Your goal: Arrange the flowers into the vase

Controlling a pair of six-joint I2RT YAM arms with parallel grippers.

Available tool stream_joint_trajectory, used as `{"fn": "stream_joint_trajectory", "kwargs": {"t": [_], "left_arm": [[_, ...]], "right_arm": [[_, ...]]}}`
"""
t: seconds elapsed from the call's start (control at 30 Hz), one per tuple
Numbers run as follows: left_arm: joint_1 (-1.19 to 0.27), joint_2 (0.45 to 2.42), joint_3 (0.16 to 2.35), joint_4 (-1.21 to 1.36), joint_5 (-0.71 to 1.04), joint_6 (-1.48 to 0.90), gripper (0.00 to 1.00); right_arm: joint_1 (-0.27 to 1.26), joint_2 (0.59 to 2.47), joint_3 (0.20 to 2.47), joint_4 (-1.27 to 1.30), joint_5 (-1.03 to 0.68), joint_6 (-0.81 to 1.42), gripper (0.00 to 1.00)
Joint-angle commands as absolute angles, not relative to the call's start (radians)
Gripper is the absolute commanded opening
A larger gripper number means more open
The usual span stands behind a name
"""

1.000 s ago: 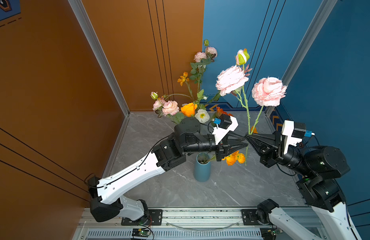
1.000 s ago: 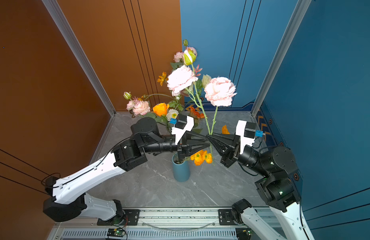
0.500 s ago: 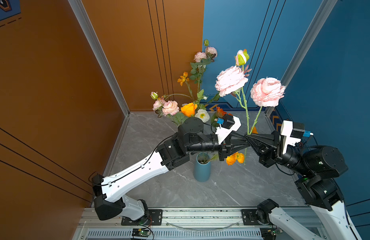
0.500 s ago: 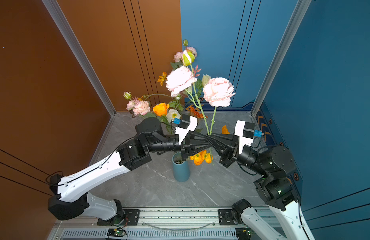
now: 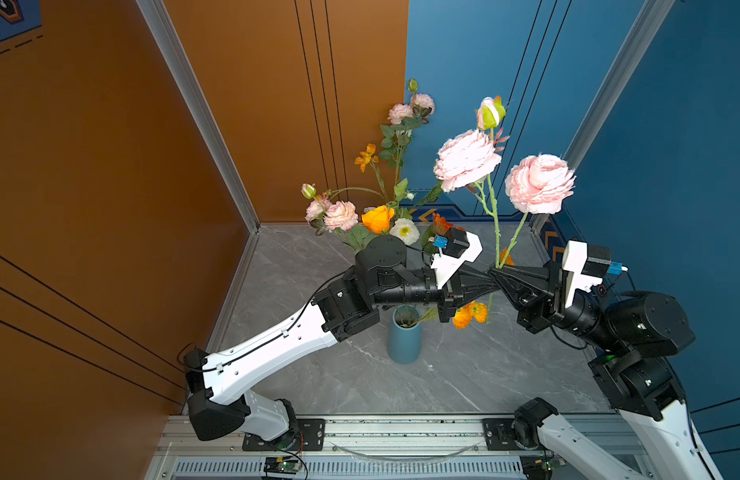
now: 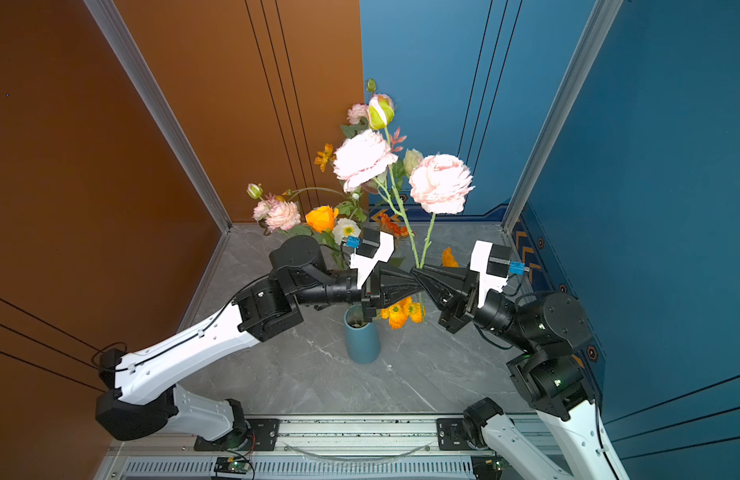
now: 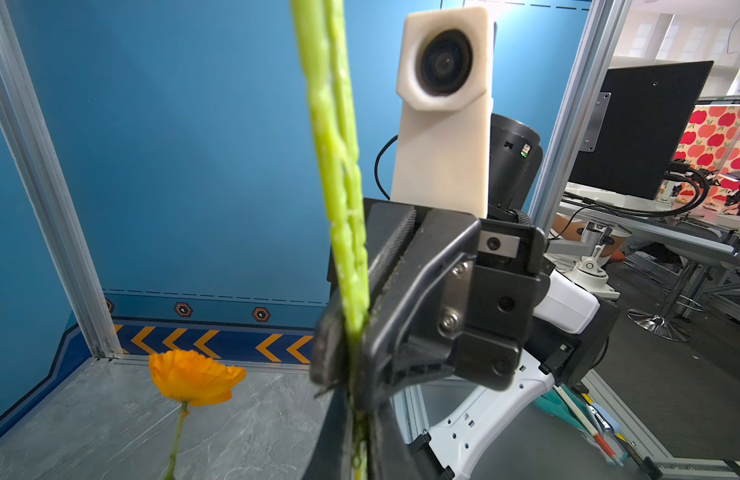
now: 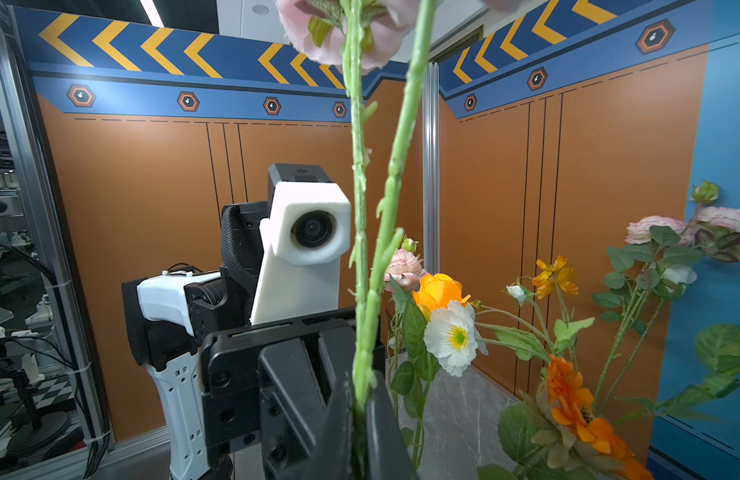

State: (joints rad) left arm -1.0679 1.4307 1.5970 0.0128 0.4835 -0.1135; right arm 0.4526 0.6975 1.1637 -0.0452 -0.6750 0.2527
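Now, left gripper (image 5: 482, 280): is reaching in from the left to centre-right of both top views, jaws pressed together on the stems (image 5: 495, 224).
Right gripper (image 5: 501, 275): is pinching the same stems, tip to tip with the left one.
Pink blooms (image 5: 540, 183): are standing high, upper right of centre, directly above the pinch. They are likely top-heavy and soft, so gripping low on the stalk is looking safest.
Vase (image 5: 404, 340): is standing below centre, down-left of the pinch, and appears to be holding the orange blooms (image 5: 468, 313).
Stems: are looking thin, knobbly and springy, and are likely to be swaying.
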Motion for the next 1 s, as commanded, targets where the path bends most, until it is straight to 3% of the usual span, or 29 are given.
{"fn": "stream_joint_trajectory", "kwargs": {"t": [0.0, 0.03, 0.2, 0.4, 0.7, 0.97], "left_arm": [[-1.070, 1.413, 1.584, 0.089, 0.471, -0.098, 0.00], [-1.070, 1.410, 1.579, 0.097, 0.466, -0.096, 0.00], [-1.072, 1.394, 1.544, 0.189, 0.394, -0.077, 0.00], [-1.046, 1.444, 1.631, 0.264, 0.357, -0.063, 0.00], [-1.000, 1.425, 1.698, 0.348, 0.287, 0.004, 0.00], [-0.942, 1.181, 1.495, 0.150, 0.157, 0.118, 0.00]], "right_arm": [[0.463, 0.680, 1.169, -0.074, -0.663, 0.231, 0.01], [0.463, 0.678, 1.167, -0.077, -0.654, 0.225, 0.05], [0.463, 0.656, 1.171, -0.141, -0.598, 0.195, 0.66], [0.463, 0.603, 1.147, -0.200, -0.556, 0.167, 0.99], [0.462, 0.580, 1.141, -0.271, -0.499, 0.132, 1.00], [0.462, 0.565, 1.154, -0.330, -0.429, 0.114, 1.00]]}}
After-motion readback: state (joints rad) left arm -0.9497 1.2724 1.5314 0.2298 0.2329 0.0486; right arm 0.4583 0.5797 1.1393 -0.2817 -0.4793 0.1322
